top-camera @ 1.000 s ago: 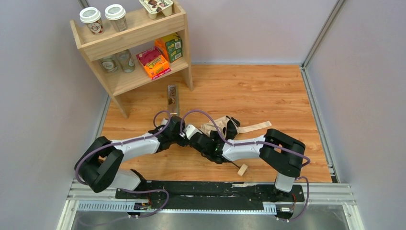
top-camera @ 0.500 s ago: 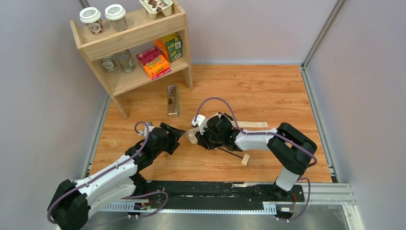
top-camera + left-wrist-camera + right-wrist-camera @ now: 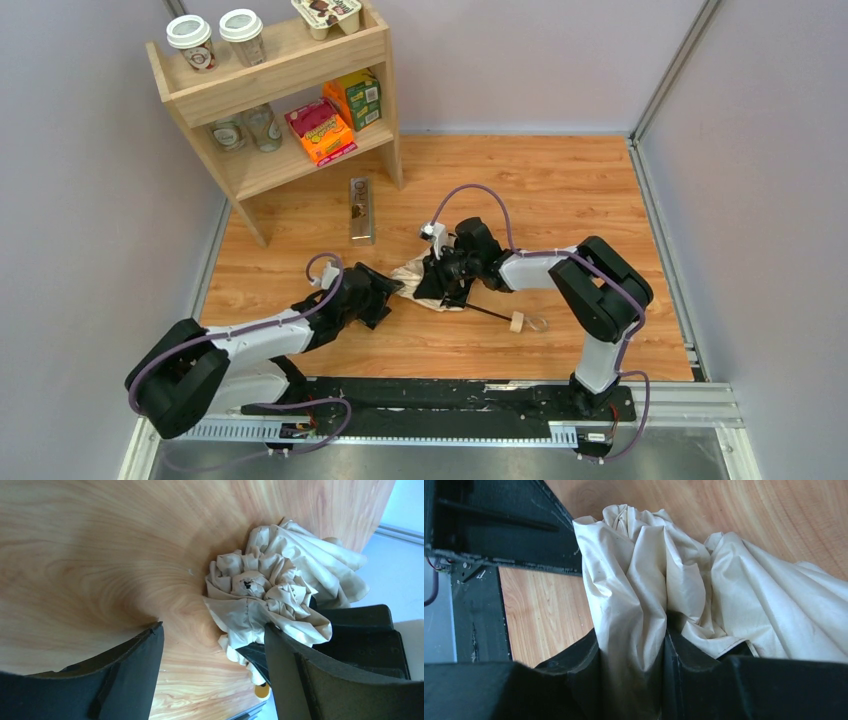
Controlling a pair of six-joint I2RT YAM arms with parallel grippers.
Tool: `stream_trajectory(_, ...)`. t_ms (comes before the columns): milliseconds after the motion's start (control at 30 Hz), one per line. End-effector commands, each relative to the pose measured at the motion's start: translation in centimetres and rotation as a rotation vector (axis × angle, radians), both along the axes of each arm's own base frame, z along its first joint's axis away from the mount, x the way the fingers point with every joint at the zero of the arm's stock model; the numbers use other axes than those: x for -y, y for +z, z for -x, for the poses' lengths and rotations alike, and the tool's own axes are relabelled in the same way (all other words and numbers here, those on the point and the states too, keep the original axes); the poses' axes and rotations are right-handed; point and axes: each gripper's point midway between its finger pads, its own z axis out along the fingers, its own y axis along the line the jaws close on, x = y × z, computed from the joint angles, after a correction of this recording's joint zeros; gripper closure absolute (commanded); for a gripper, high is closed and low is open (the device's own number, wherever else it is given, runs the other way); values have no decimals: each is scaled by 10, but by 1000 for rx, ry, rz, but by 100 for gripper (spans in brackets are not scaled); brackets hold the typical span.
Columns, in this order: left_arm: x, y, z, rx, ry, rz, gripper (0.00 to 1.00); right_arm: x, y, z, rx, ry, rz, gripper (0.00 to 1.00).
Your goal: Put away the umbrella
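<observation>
The umbrella lies on the wooden floor, its pale beige canopy (image 3: pixel 418 280) bunched up. A thin black shaft runs to the small wooden knob handle (image 3: pixel 517 322) with its loop strap (image 3: pixel 538 323). My right gripper (image 3: pixel 441 281) is shut on a fold of the canopy (image 3: pixel 724 595), with fabric pinched between its pads (image 3: pixel 631 650). My left gripper (image 3: pixel 391 290) stands open just left of the canopy's crumpled tip (image 3: pixel 252 582). Its jaws (image 3: pixel 212 630) are wide apart, one on each side of the lower cloth, and hold nothing.
A wooden shelf (image 3: pixel 290 150) at the back left carries cups, jars and snack boxes. A flat packet (image 3: pixel 361 209) lies on the floor in front of it. The black base rail (image 3: pixel 440 395) runs along the near edge. Grey walls enclose the floor.
My left gripper opened, drew back to the left, then came forward again to the canopy's tip. The right arm, still gripping the canopy, swung it round, and the handle slid slightly right.
</observation>
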Motion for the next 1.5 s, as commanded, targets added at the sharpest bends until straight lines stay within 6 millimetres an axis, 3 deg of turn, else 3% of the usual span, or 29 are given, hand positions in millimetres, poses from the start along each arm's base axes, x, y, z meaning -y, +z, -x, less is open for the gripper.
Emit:
stream_trajectory(0, 27, 30, -25, 96, 12, 110, 20, 15, -35, 46, -285, 59, 94, 100)
stream_trajectory(200, 32, 14, -32, 69, 23, 89, 20, 17, -40, 47, -319, 70, 89, 100)
stream_trajectory(333, 33, -11, -33, 6, 31, 42, 20, 15, -40, 50, -332, 95, 78, 100)
stream_trajectory(500, 21, -36, -30, -33, 57, -41, 19, 15, -39, 54, -341, 123, 72, 100)
stream_trajectory(567, 14, -42, -31, -21, 58, -89, 25, 14, -36, 54, -339, 134, 61, 100)
stream_trajectory(767, 6, -56, -26, 12, 50, -99, 70, 14, -32, 56, -328, 140, 62, 100)
stream_trajectory(933, 8, -58, -21, 20, 15, -91, 94, 17, -24, 44, -283, 62, 125, 100)
stream_trajectory(967, 7, -56, -20, 20, 10, -92, 97, 20, -20, 44, -279, 44, 149, 96)
stream_trajectory(1033, 7, -53, -18, 12, 3, -97, 100, 27, -13, 36, -248, -33, 207, 78)
stream_trajectory(1100, 5, -52, -14, -6, 3, -100, 100, 33, -1, 28, -209, -98, 242, 54)
stream_trajectory(1200, 0, -54, -5, -68, 14, -109, 100, 38, 19, 23, -123, -155, 295, 44)
stream_trajectory(1367, 7, -47, -1, -122, 8, -95, 100, 34, 48, 20, 214, -229, 389, 15)
stream_trajectory(1467, 9, -48, 2, -163, 3, -97, 100, 30, 50, 19, 415, -255, 437, 8)
